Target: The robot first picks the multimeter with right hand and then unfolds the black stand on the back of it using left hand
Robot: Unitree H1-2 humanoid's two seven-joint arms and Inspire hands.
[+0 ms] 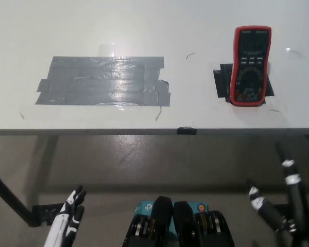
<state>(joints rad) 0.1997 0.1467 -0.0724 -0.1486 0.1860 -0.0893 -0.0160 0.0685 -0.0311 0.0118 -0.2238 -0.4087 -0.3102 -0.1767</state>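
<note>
A red and black multimeter (250, 66) lies face up on the white table (195, 31), on a patch of black tape (222, 82) at the right. Its back is hidden against the table. My black right hand (280, 193) hangs below the table's front edge at the lower right, fingers apart and holding nothing. At the lower left, well below the table, my white left hand (69, 218) rests with straight fingers, also holding nothing. Both hands are far from the multimeter.
A wide patch of grey tape (105, 81) covers the table's left middle. The table's front edge (144, 131) runs across the picture, with a small black tape tab (186, 130) on it. Floor and a dark table leg (7, 198) show below.
</note>
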